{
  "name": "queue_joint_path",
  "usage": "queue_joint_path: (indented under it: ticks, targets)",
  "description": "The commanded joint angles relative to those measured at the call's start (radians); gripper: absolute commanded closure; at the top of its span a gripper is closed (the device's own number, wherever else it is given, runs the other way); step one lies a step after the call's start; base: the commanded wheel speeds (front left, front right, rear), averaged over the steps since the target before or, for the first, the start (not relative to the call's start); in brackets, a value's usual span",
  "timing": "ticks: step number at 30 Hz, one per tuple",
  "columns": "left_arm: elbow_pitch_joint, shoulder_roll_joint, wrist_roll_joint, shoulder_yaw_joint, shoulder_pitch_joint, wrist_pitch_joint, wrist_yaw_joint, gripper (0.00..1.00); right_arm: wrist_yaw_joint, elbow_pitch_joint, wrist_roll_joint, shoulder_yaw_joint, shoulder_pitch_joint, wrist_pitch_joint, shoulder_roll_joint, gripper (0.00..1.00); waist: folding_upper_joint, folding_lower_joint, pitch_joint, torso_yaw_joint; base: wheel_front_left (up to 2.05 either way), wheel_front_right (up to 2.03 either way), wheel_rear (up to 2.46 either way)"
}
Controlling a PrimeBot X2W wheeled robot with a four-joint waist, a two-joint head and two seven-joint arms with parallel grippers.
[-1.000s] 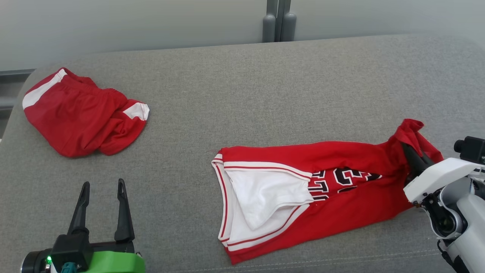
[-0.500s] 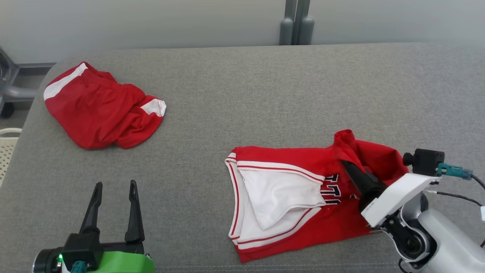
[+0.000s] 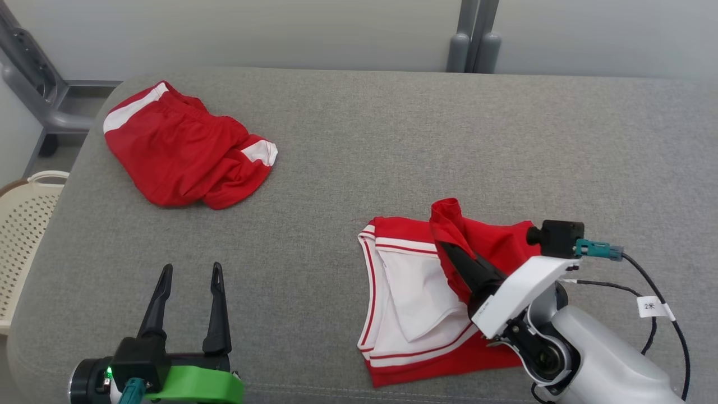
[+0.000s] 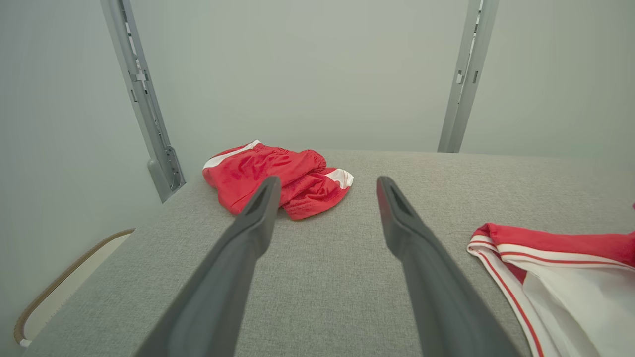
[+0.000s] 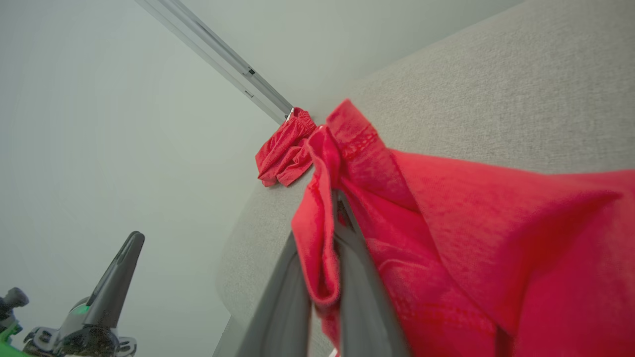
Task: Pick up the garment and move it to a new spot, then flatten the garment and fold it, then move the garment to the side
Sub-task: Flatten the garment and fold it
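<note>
The jersey (image 3: 415,292) lies on the table (image 3: 392,123) right of the red shorts (image 3: 179,151), long axis left-to-right, its right end lifted over its middle in the clenched right claw (image 3: 443,245); the left claw (image 3: 190,269), released and empty, stands robot-side of the shorts.

soft, even light is casting faint shadows; wrist views are bowing at edges, the garment (image 5: 446,223) blurring up close.

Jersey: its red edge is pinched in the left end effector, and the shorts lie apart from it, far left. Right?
No: the right end effector pinches the jersey by its edge, as the right wrist view shows. The left end effector is open and empty. The shorts do lie apart, far left.
</note>
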Motion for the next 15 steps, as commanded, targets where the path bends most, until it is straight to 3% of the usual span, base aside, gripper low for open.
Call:
queue_joint_path:
  ticks: [1, 15]
  targets:
    - [0.003, 0.000, -0.008, -0.002, -0.018, -0.003, 0.000, 0.00, 0.000, 0.021, -0.012, 0.011, -0.015, -0.001, 0.009, 1.00, 0.0000, 0.0000, -0.001, 0.012, 0.00, 0.00, 0.00]
    - [0.035, 0.000, -0.037, -0.092, -0.054, -0.002, 0.012, 0.00, 0.000, 0.384, -0.065, 0.074, -0.151, -0.102, 0.159, 1.00, 0.0000, 0.0000, 0.006, 0.118, 0.00, 0.00, 0.00]
